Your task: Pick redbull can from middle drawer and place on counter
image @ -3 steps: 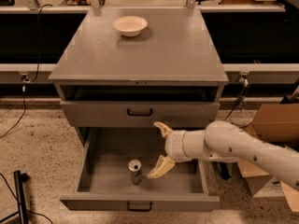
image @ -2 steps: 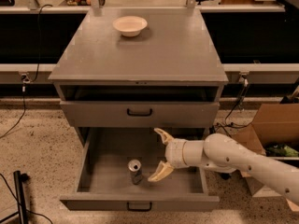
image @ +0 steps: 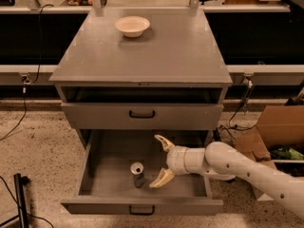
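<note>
The redbull can (image: 137, 174) stands upright on the floor of the open middle drawer (image: 114, 151), left of centre, its shiny top showing. My gripper (image: 160, 161) is inside the drawer just right of the can, open wide, with one finger (image: 164, 142) pointing back and the other (image: 161, 178) close beside the can. It holds nothing. The counter (image: 156, 51) is the grey cabinet top above.
A shallow white bowl (image: 132, 25) sits at the back of the counter. A shut drawer front with a black handle (image: 142, 114) lies above the open drawer. A cardboard box (image: 273, 134) stands on the floor to the right. A black stand (image: 20, 198) is at lower left.
My gripper and arm have moved down beside the can. The can has not moved.
</note>
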Robot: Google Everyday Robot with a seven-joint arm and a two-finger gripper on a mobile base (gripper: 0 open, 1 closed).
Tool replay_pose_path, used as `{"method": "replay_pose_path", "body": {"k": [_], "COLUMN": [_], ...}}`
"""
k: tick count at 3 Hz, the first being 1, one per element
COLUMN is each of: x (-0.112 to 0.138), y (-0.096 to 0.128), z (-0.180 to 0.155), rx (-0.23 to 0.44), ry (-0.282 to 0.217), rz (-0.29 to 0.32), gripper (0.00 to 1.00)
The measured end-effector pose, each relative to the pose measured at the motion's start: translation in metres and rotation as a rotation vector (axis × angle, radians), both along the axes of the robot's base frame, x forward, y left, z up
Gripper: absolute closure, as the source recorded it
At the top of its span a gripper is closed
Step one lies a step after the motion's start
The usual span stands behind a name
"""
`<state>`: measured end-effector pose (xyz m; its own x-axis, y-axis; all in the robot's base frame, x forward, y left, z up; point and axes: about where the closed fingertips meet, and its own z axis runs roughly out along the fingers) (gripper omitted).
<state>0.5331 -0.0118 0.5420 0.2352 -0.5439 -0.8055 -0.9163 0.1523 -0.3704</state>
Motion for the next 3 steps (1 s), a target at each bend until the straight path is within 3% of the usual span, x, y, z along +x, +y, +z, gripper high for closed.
{"method": "replay_pose_path", "body": {"k": [1, 2, 3], "x": [-0.001, 0.004, 0.009], "y": [0.015, 0.030, 0.049], "z": [-0.010, -0.020, -0.045], "rx": [0.032, 0.131, 0.199], "ry": [-0.006, -0.008, 0.039], "rz": [0.064, 0.099, 0.111], "gripper": [0.00, 0.00, 0.00]}}
